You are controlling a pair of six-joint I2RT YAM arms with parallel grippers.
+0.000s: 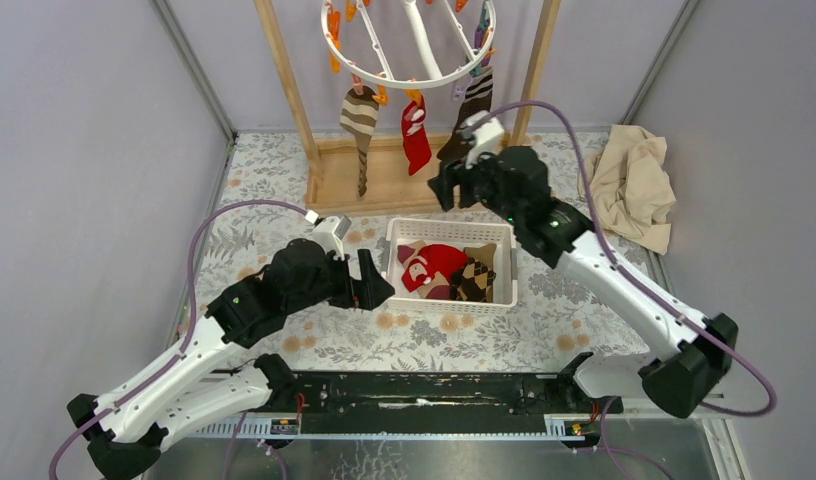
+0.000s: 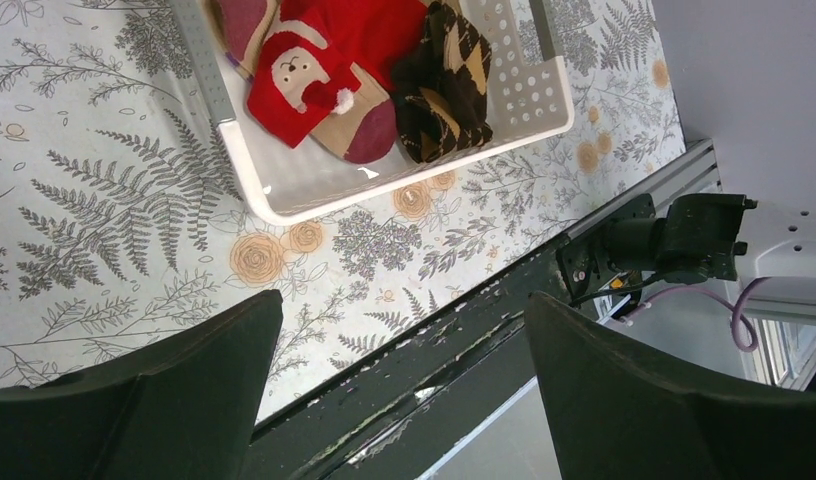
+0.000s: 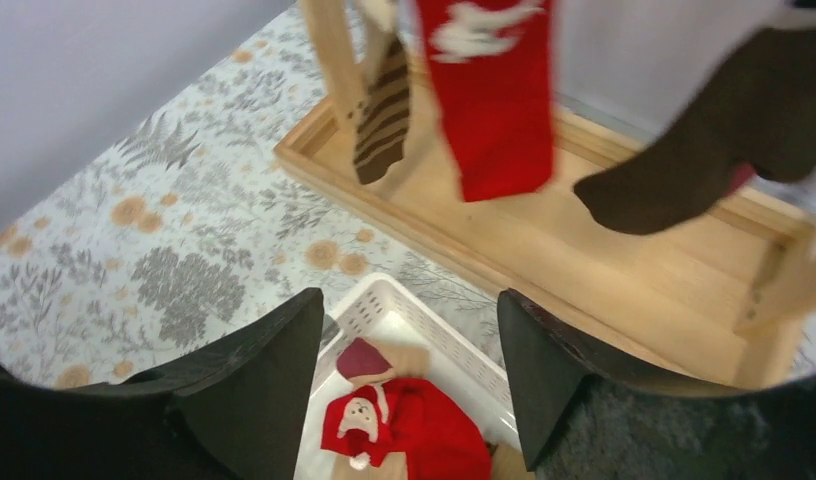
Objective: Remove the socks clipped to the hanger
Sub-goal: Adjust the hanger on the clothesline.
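The right claw is gaping wide, holding nothing, and may be risking swinging the hanger if tugging the dark sock sideways.

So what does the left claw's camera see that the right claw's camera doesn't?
Only the left wrist view shows the black metal rail at the table edge and a black arm mount. Only the right wrist view shows a brown-striped sock, a red sock with white figures and a dark brown sock hanging above the wooden rack base. Both show the white plastic basket holding the red Santa sock, on the floral cloth.
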